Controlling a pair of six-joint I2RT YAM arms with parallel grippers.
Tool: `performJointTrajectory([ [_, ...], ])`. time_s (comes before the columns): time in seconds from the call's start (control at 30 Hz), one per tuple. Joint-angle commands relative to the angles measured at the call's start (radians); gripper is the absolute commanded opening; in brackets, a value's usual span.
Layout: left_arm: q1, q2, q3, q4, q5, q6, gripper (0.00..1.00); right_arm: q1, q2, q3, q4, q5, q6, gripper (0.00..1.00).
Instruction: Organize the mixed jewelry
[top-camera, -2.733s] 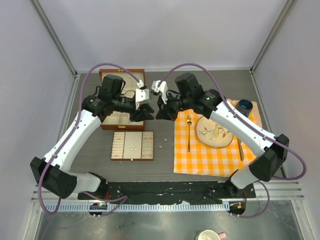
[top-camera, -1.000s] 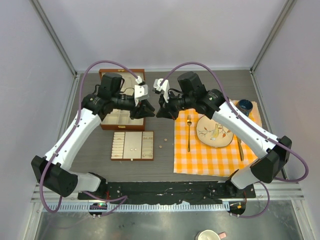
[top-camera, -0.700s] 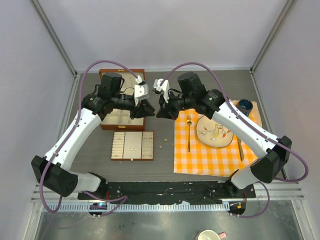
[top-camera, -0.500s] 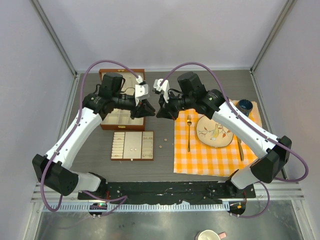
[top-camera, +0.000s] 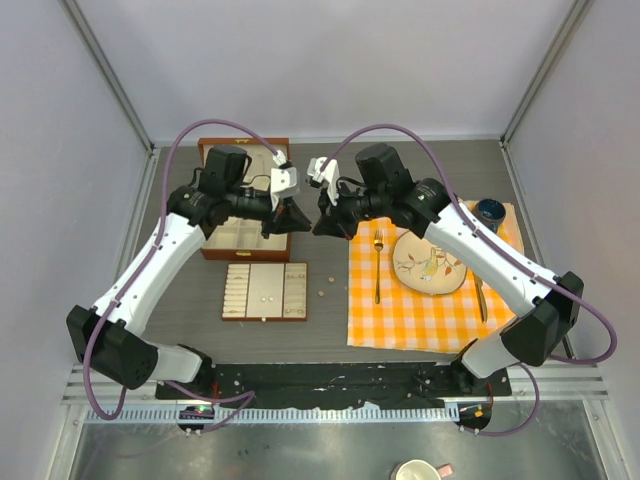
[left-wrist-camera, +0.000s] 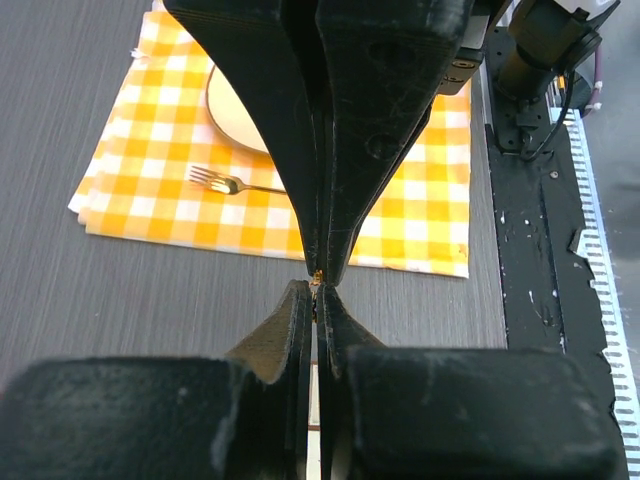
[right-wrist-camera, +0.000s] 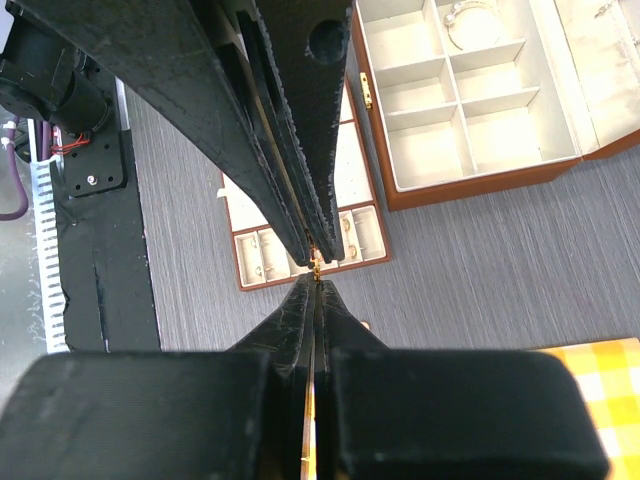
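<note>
Two arms, left arm (top-camera: 150, 268) and right arm (top-camera: 482, 252): white shells, black joint housings. 
Black base blocks at each end of the black base rail (top-camera: 330, 382). 
Purple cable (top-camera: 205, 130) looping from the rail to each wrist. 
White camera block (top-camera: 284, 182) per wrist. 
Matte black, scuffed wedge fingers (left-wrist-camera: 285, 335).

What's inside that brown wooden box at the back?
The wooden box has cream compartments. One holds a silver hoop bracelet; the others in view look empty. From above, the left arm covers its middle, so anything there is hidden.

Matt grey table (left-wrist-camera: 120, 290), faintly grained; woven checked cloth (left-wrist-camera: 420, 215); glossy gold fork (left-wrist-camera: 235, 183); box (right-wrist-camera: 480, 180) probably wood
</note>
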Motion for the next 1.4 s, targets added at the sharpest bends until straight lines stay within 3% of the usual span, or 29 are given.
performJointTrajectory([
  [0.0,0.005,-0.002,0.040,0.033,0.035,-0.025,0.03,0.000,-0.034,0.007,0.042,-0.009,0.003,0.01],
  [0.33,0.005,0.001,0.037,0.050,0.038,-0.068,0.00,0.000,-0.042,-0.002,0.043,-0.009,-0.001,0.03],
  [0.47,0.005,0.000,0.029,0.061,0.004,-0.076,0.00,0.000,-0.054,-0.010,0.043,0.008,-0.001,0.27],
  [0.67,0.025,-0.023,0.018,0.087,-0.028,-0.073,0.00,0.000,-0.086,-0.033,0.040,0.043,-0.012,0.37],
  [0.83,0.078,-0.040,0.035,-0.023,-0.045,0.019,0.00,-0.009,-0.114,-0.053,0.042,0.084,-0.020,0.38],
  [1.03,0.108,-0.080,-0.012,-0.247,-0.147,0.234,0.00,-0.029,-0.138,-0.080,0.063,0.107,-0.017,0.38],
  [1.37,0.141,-0.197,-0.303,-0.370,-0.405,0.431,0.00,-0.041,-0.123,-0.106,0.080,0.098,-0.006,0.38],
])
